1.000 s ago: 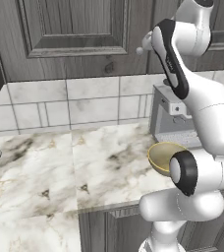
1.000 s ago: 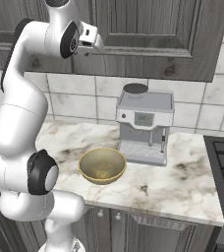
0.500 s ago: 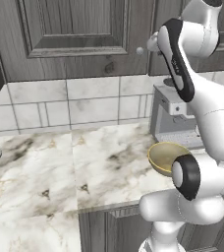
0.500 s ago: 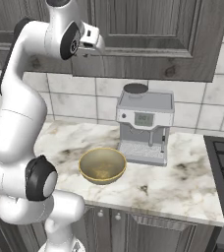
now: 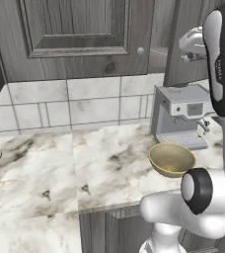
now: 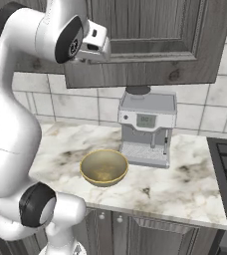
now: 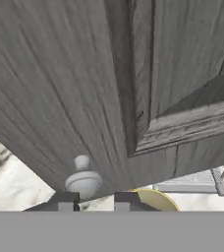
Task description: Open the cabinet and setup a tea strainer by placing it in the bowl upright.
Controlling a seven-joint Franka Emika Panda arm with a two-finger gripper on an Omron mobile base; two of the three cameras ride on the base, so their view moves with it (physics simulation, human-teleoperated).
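The large dark grey wood-grain cabinet (image 5: 75, 39) hangs above the marbled white surface (image 5: 60, 173). In the hand view, one raised-panel door (image 7: 109, 83) looms close, and its small round silver knob (image 7: 83, 181) sits at about 7 o'clock, just above the hand (image 7: 90, 201). The two dark fingertips (image 7: 65, 201) rise either side of the knob's base, and the hand is only partly closed. It is not pinching the knob, which sits just beyond the fingertips.

In the left base view, the right-hand door stands swung partly out, at about 1 o'clock, with the left door's knob (image 5: 140, 50) near its edge. What lies inside the cabinet cannot be made out, so the tea strainer's place cannot be told.

The round, shallow golden-olive bowl (image 6: 104, 167) rests on the surface just in front of the grey boxy coffee machine (image 6: 147, 128), at about 7 o'clock from it.

The door is stiff and hinged, so I judge it wants a steady pull along its arc. The knob is small, smooth and probably slippery, and is best held at its neck.
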